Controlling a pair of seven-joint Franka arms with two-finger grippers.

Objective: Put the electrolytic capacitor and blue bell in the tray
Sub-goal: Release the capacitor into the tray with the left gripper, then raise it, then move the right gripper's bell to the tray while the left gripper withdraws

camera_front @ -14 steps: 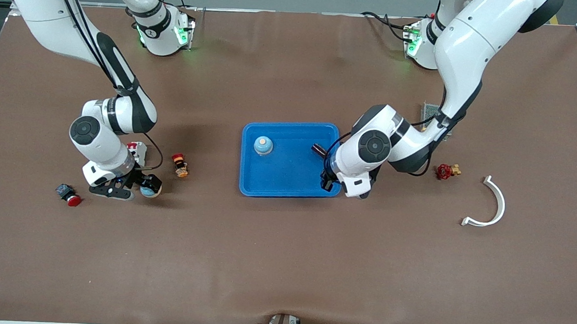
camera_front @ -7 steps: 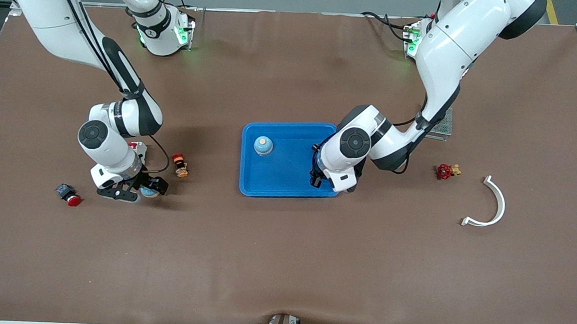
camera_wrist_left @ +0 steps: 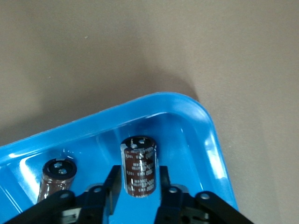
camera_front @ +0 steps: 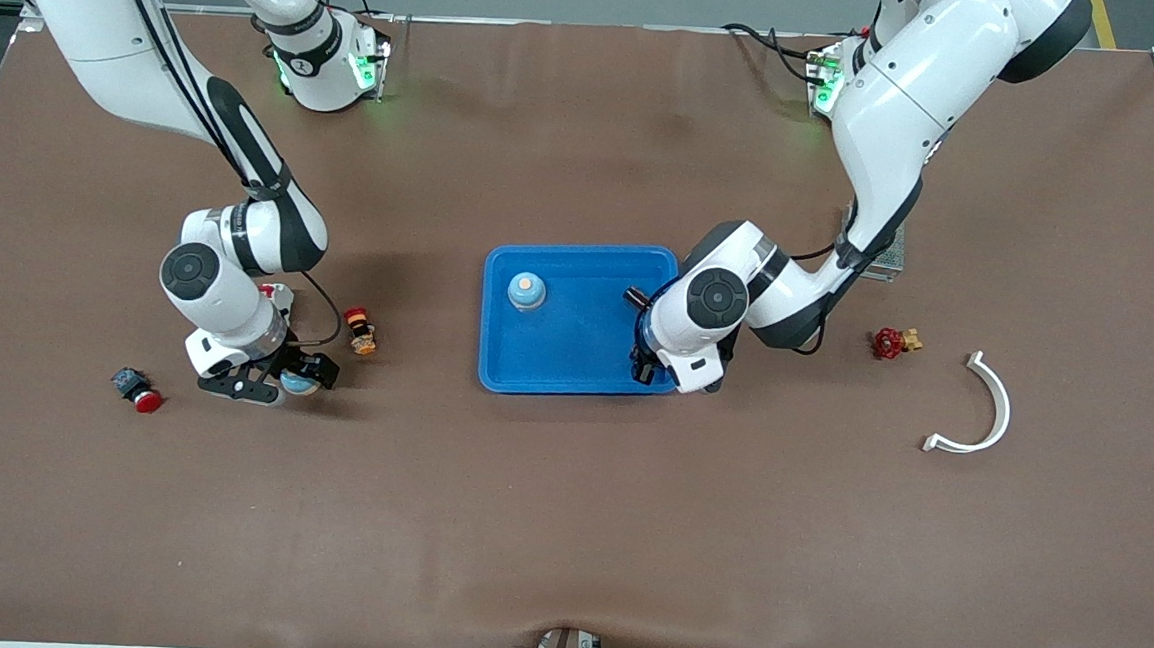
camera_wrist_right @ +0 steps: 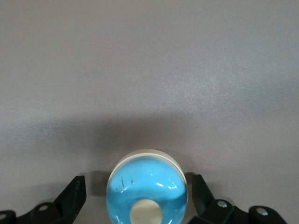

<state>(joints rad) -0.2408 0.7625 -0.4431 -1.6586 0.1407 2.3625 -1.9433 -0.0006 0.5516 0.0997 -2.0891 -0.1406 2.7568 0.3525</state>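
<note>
The bright-blue tray (camera_front: 575, 349) lies mid-table. My left gripper (camera_front: 647, 366) is over the tray's corner toward the left arm's end, low inside the rim (camera_wrist_left: 208, 126). It is opening around a dark brown electrolytic capacitor (camera_wrist_left: 138, 163). A second capacitor (camera_wrist_left: 57, 177) lies in the tray beside it. A blue bell (camera_front: 527, 291) sits in the tray. Another blue bell (camera_wrist_right: 147, 191) rests on the table toward the right arm's end. My right gripper (camera_front: 278, 378) is low around it, fingers (camera_wrist_right: 74, 193) open with a gap on each side.
Near the right gripper lie a red push button (camera_front: 139, 390), a small orange-and-red part (camera_front: 361, 332) and a red-and-white part (camera_front: 274, 295). Toward the left arm's end lie a red valve (camera_front: 893, 341), a white curved piece (camera_front: 987, 414) and a metal mesh piece (camera_front: 888, 253).
My left gripper swung over the tray toward its middle, then back a little toward the rim, the capacitor still between its fingers. My right gripper shifted slightly and stays around the bell.
</note>
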